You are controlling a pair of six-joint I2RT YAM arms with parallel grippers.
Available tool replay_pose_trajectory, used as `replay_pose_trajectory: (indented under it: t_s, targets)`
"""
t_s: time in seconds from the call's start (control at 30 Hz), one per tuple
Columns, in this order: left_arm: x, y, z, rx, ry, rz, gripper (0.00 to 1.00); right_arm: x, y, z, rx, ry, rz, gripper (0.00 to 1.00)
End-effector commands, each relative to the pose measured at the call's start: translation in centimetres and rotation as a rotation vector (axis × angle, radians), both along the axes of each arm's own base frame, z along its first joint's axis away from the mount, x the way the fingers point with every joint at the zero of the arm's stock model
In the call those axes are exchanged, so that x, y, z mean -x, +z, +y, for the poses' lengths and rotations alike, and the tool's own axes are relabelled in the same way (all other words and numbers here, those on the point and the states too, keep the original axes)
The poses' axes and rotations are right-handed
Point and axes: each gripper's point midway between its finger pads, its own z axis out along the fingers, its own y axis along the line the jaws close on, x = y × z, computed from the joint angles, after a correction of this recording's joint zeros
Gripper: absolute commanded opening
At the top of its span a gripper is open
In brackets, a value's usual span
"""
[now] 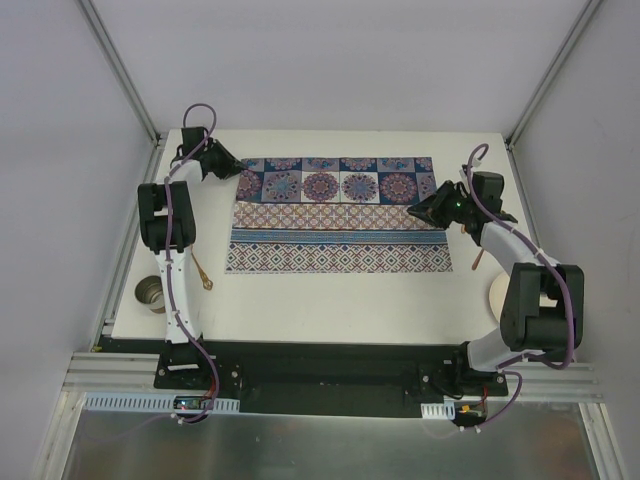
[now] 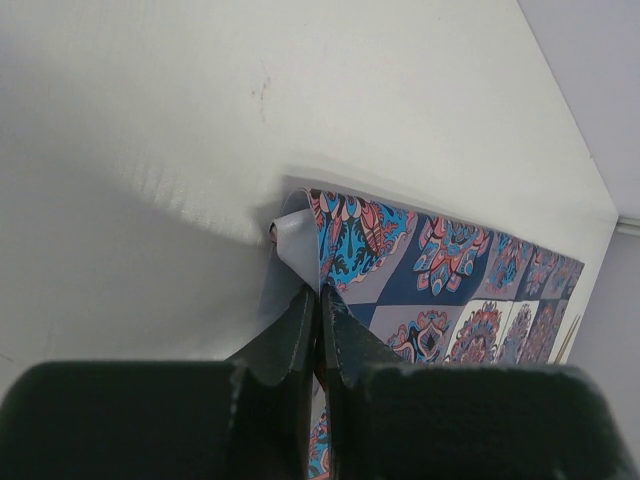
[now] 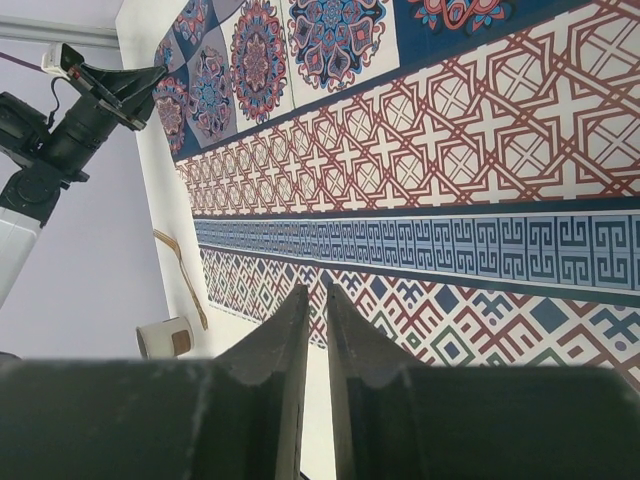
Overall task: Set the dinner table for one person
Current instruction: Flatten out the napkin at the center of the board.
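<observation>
dinner table (image 1: pixel 330 300): big, flat and white, with metal rails round it. it lies under the placemat and spreads out past it on every side.
placemat (image 1: pixel 340 215): a cloth with blue and red patterns. it lies flat on the middle of the table, nearer the far side.
mat corner (image 2: pixel 290 235): the far left corner of the placemat is lifted off the table and curls over, so its grey underside shows.
left gripper (image 2: pixel 319 293): at the far left corner of the placemat. its two fingers are pressed together, pinching that corner.
right gripper (image 3: pixel 314 292): at the right edge of the placemat. its fingers are almost together with a thin gap. no cloth is in the gap.
wooden spoon (image 1: pixel 203 272): on the table just left of the placemat, by the left arm.
small cup (image 1: pixel 150 294): left of the placemat, past the spoon.
thin brown stick (image 1: pixel 477 258): just right of the placemat.
white bowl (image 1: pixel 497 295): right of the placemat, partly hidden by the right arm.
</observation>
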Motion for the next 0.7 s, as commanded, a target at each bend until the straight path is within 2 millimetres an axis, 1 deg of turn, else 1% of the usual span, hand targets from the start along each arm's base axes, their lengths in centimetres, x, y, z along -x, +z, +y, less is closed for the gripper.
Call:
replay_pose_trajectory:
  t_s: [0.0,0.17,0.2,0.23,0.27,0.3,0.33,0.37,0.4,0.43,0.47,0.53,0.57,0.6,0.63,0.67]
  targets:
    - [-1.1,1.9,-0.4,-0.004,-0.015,-0.049,0.02,0.4,1.2,-0.5,0.029,0.003,-0.053,0.15]
    - [-1.3,1.7,-0.4,-0.007,-0.015,-0.051,0.03,0.5,0.8,-0.6,0.035,-0.001,-0.045,0.15]
    - [-1.3,1.9,-0.4,-0.005,-0.018,-0.052,0.06,0.5,0.7,-0.6,0.037,0.0,-0.043,0.15]
    - [-1.2,1.9,-0.5,-0.004,-0.022,-0.052,0.12,0.5,0.7,-0.6,0.038,0.001,-0.041,0.15]
    - [-1.2,2.2,-0.4,-0.008,-0.022,-0.058,0.23,0.6,0.5,-0.7,0.042,0.0,-0.038,0.16]
    - [-1.0,2.1,-0.4,-0.01,-0.022,-0.054,0.35,0.6,0.5,-0.8,0.046,0.0,-0.036,0.17]
    - [-0.9,2.1,-0.3,-0.017,-0.018,-0.053,0.57,0.6,0.2,-0.8,0.051,0.002,-0.03,0.18]
    - [-1.0,2.8,-0.2,-0.024,-0.017,-0.067,0.66,0.6,0.1,-0.8,0.054,0.005,-0.028,0.18]
    - [-0.8,3.0,-0.2,-0.027,-0.021,-0.069,0.78,0.5,0.1,-0.8,0.053,0.007,-0.026,0.18]
    - [-0.8,3.4,-0.2,-0.031,-0.023,-0.077,0.95,0.5,-0.1,-0.8,0.055,0.011,-0.024,0.19]
    - [-0.7,4.6,-0.1,-0.038,-0.024,-0.096,0.98,0.5,-0.3,-0.8,0.054,0.016,-0.016,0.19]
    - [-0.4,5.6,0.2,-0.044,-0.022,-0.11,0.99,0.4,-0.3,-0.7,0.051,0.019,-0.014,0.2]
    - [-0.3,7.7,0.2,-0.055,-0.027,-0.147,0.99,0.4,-0.4,-0.6,0.047,0.02,-0.011,0.21]
    - [0.0,8.2,0.3,-0.063,-0.025,-0.153,0.99,0.3,-0.3,-0.6,0.047,0.022,-0.013,0.21]
    - [0.2,9.2,0.3,-0.072,-0.028,-0.171,0.99,0.1,0.0,-0.6,0.049,0.023,-0.022,0.21]
    - [0.6,11.8,0.4,-0.092,-0.03,-0.219,0.99,0.0,0.0,-0.7,0.056,0.016,-0.024,0.22]
